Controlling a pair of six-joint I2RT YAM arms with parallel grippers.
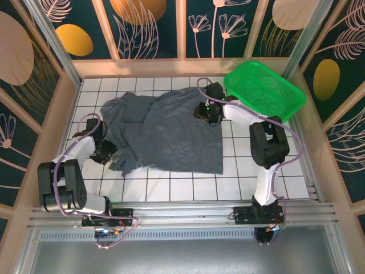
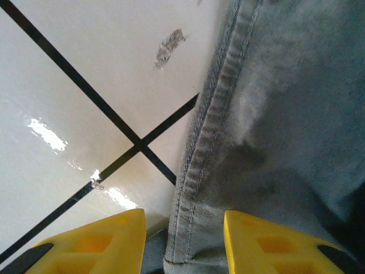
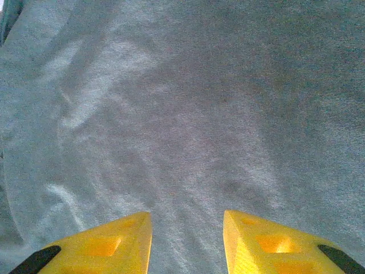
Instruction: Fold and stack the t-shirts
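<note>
1. Top view: white tiled table, floral panels around. The shirt lies rumpled at centre, with the basket at 2 o'clock. The left gripper is at the shirt's 8 o'clock edge and the right gripper at its 2 o'clock.
2. Left wrist: jaws spread, straddling the hem.
3. Right wrist: jaws spread over cloth, pinching nothing.
4. As I judge it, no fold or stack is made, so nearly all of the task is left.
</note>
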